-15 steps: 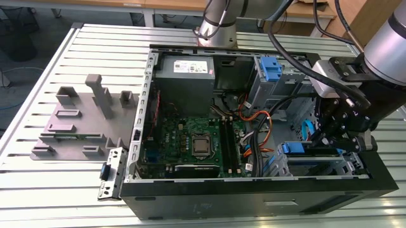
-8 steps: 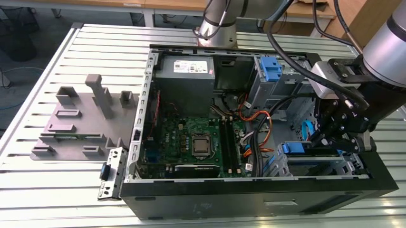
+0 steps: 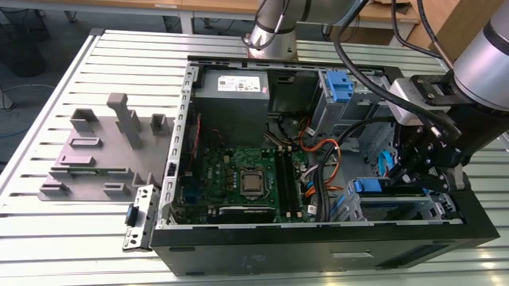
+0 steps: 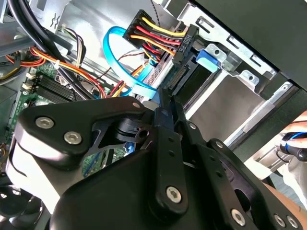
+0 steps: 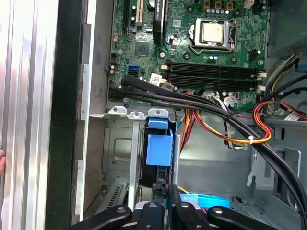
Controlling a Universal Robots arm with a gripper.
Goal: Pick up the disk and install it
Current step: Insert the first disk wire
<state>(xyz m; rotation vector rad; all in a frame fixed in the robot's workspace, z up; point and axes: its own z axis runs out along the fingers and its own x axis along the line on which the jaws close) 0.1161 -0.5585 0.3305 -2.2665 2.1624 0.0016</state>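
Observation:
The disk point(image 3: 395, 192), in its blue carrier frame, stands on edge in the drive bay at the computer case's front corner, on the exterior view's right. The first wrist view shows its blue tab point(image 5: 158, 147) between the bay's metal walls. In the second wrist view the disk point(image 4: 194, 79) is a dark slab under a blue tab. My gripper point(image 3: 413, 174) hangs just above the bay. Its black fingers point(image 4: 164, 108) lie together, tips at the disk's connector end, with nothing seen between them. In the first wrist view the gripper point(image 5: 165, 190) sits right at the disk's edge.
A black power plug with red and yellow wires point(image 4: 160, 36) and a blue data cable point(image 4: 125, 72) hang beside the fingers. Motherboard point(image 3: 242, 179) and grey power-supply box point(image 3: 232, 89) fill the case. A grey fixture point(image 3: 104, 149) lies outside. A person's hand point(image 4: 293, 139) is nearby.

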